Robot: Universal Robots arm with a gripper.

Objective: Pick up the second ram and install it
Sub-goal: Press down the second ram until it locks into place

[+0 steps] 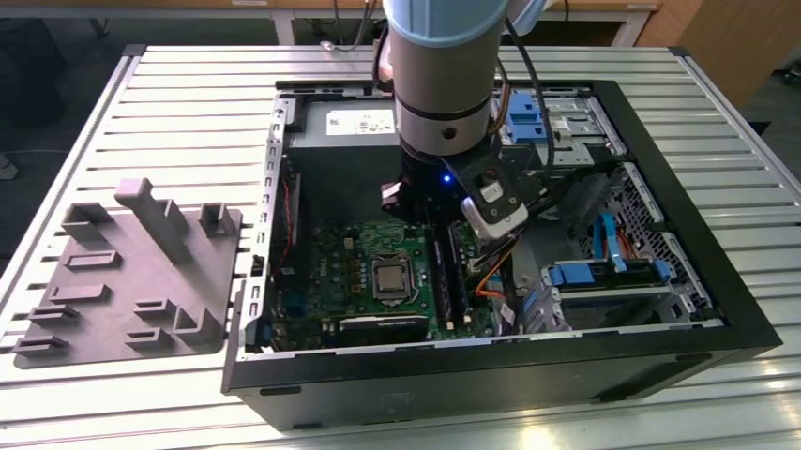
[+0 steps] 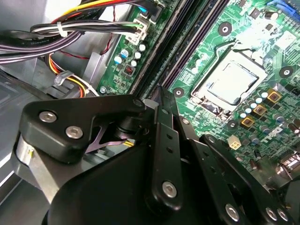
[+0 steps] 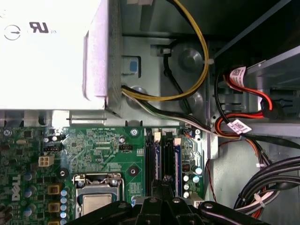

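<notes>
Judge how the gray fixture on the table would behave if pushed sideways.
The gray fixture looks like rigid moulded plastic, so it would probably move as one piece. Its broad flat base makes tipping unlikely. The slatted table may let it slide along the grooves, but it could catch when pushed across them.

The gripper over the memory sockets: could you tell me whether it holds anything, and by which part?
It cannot be told: the gripper sits at the memory sockets, with its fingertips close together, and whether there is anything between them can't be made out.
</notes>
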